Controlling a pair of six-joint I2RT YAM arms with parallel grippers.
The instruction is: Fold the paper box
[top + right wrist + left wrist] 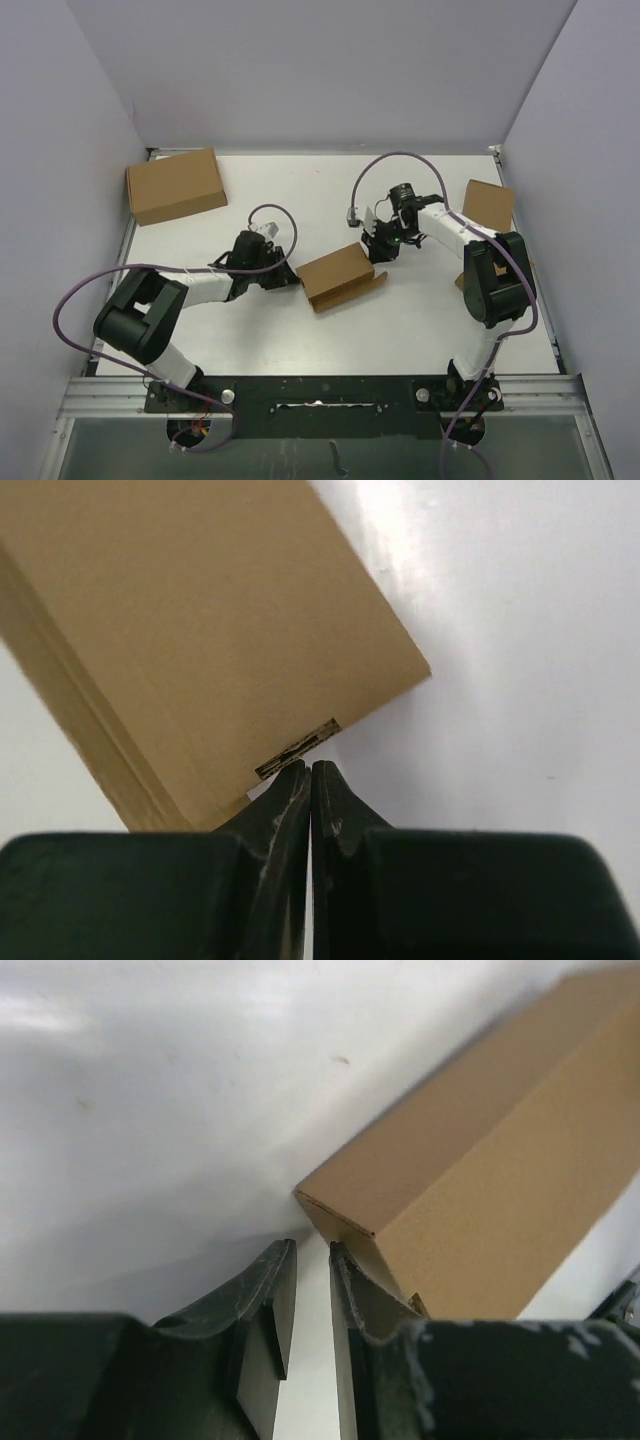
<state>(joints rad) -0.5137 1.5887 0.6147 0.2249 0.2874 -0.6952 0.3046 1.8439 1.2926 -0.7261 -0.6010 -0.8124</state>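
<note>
The white table point(300, 190) is filling most of the top view, with grey walls point(320, 70) standing round it. The left arm point(190, 295) is reaching in from lower left and the right arm point(470, 250) is bending in from the right, purple cables point(80, 290) looping over both. A big closed carton point(176, 185) is sitting at the far left corner, well apart from the rest. A smaller closed brown box point(488, 205) is lying far right, partly behind the right arm. Only the top view is showing these two and the overall layout. The paper box point(340, 275) is lying mid-table between the grippers, folded into a small oblong, with a flap point(376, 284) sticking out at its right end. The left gripper point(285, 275) is sitting at the box's left end. The top view is not resolving its jaws, but the left wrist view is showing them a narrow slit apart and holding nothing, with bare table showing through. The finger point(350, 1300) on the right of that view is touching or just beside the box's end corner. The right gripper point(380, 243) is sitting at the box's far right corner. The right wrist view is showing its jaws nearly closed, tips pinching the box's thin edge by a small slot point(298, 748) that no other view is showing.
</note>
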